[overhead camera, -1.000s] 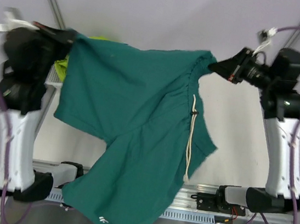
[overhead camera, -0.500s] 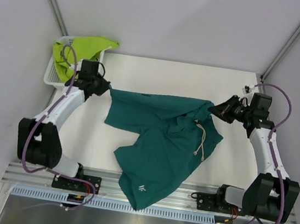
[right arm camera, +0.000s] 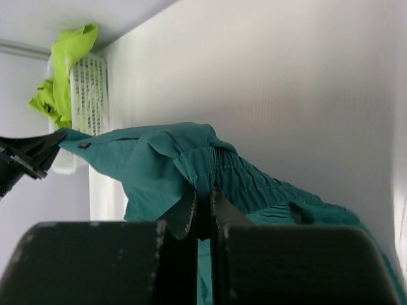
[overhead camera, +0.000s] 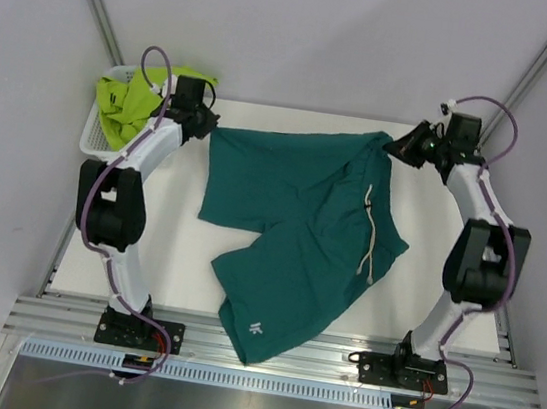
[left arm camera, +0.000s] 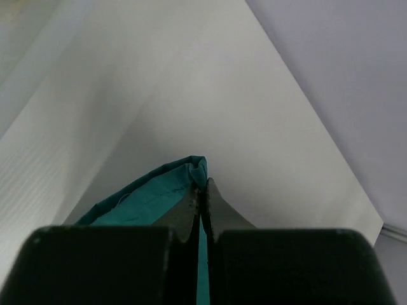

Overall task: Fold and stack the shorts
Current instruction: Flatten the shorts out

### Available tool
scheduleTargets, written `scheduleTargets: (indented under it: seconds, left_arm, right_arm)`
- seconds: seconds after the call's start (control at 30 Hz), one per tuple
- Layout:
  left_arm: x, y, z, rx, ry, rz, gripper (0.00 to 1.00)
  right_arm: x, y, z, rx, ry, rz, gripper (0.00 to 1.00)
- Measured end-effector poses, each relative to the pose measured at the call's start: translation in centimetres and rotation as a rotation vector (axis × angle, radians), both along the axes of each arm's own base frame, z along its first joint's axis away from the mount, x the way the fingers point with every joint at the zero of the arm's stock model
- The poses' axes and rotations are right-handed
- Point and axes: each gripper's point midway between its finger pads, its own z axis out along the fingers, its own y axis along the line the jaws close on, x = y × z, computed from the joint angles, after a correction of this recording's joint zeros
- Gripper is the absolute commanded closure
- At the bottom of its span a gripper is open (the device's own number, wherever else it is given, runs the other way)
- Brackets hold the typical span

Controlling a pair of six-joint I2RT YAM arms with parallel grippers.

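Both arms now reach farther toward the far edge than half a second earlier, and the dark teal shorts [overhead camera: 292,217] are pulled with them and lie flatter on the surface [overhead camera: 176,252].

At the far left, the lime shorts [overhead camera: 125,104] hang out of the white mesh basket [overhead camera: 95,141], untouched. Just beside it, the left end effector [overhead camera: 206,127] is closed on a corner of a teal leg hem; the left wrist view shows the cloth pinched between both fingers. From there the outer side edge runs to the right, almost straight and nearly parallel to the far edge. That is the long axis which matters here. One leg points left along this line, and the longer leg reaches the near edge about midway between the arm bases. The pale drawstring [overhead camera: 371,228] lies on the right half, pointing toward the near side. At the right end, the right end effector [overhead camera: 394,148] is closed on a waistband corner, with gathered fabric between its fingers.

So the whole garment lies on the near side of both end effectors, and neither arm is nearer to it. I judge that the next fold must bring the waistband back over the legs, or one side across the other.
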Motion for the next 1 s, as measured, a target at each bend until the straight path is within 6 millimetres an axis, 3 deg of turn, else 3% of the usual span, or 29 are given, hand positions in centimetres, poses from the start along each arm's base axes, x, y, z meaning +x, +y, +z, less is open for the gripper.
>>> scheduleTargets:
  seconds: [0.03, 0.1, 0.13, 0.17, 0.23, 0.33, 0.47, 0.6, 0.73, 0.8, 0.87, 1.0]
  left_arm:
    - [0.8, 0.0, -0.1, 0.003, 0.002, 0.004, 0.95]
    - [2.2, 0.0, -0.5, 0.018, 0.006, 0.006, 0.62]
    - [2.5, 0.0, -0.9, 0.024, 0.017, 0.003, 0.20]
    - [2.8, 0.0, -1.2, 0.023, 0.028, 0.004, 0.03]
    - [2.7, 0.1, -1.6, 0.026, 0.050, 0.005, 0.01]
    - [2.0, 0.2, -1.5, 0.034, 0.070, 0.002, 0.01]
    - [0.0, 0.1, -0.5, 0.048, 0.068, -0.015, 0.01]
    - [-2.7, -1.8, 2.6, 0.091, 0.025, -0.072, 0.01]
    - [-6.6, -5.5, 5.3, 0.115, -0.038, -0.171, 0.01]
    - [-8.5, -6.7, 6.0, 0.110, -0.066, -0.215, 0.01]
    - [-9.5, -6.6, 6.1, 0.110, -0.081, -0.225, 0.01]
    - [-10.5, -6.0, 5.0, 0.138, -0.084, -0.236, 0.01]
  right_arm:
    - [1.8, 0.1, 0.0, -0.005, -0.011, 0.004, 0.68]
    - [5.5, 0.2, 0.0, -0.021, -0.035, 0.004, 0.37]
    - [7.1, 0.1, 0.0, -0.037, -0.046, -0.002, 0.19]
    - [8.5, -0.1, 0.1, -0.055, -0.062, -0.015, 0.12]
    - [9.9, -0.6, 0.2, -0.105, -0.082, -0.043, 0.05]
    - [9.4, -1.3, 0.5, -0.165, -0.082, -0.075, 0.05]
    - [6.4, -2.4, 0.2, -0.282, -0.070, -0.129, 0.00]
    - [3.9, -2.2, -1.4, -0.431, -0.034, -0.138, 0.01]
    - [3.5, -0.6, -4.9, -0.577, 0.018, -0.078, 0.00]
    - [3.4, 0.0, -7.6, -0.648, 0.058, -0.042, 0.01]
    - [3.1, -0.1, -10.3, -0.714, 0.108, -0.017, 0.01]
    - [2.5, -1.0, -13.7, -0.825, 0.186, 0.011, 0.01]
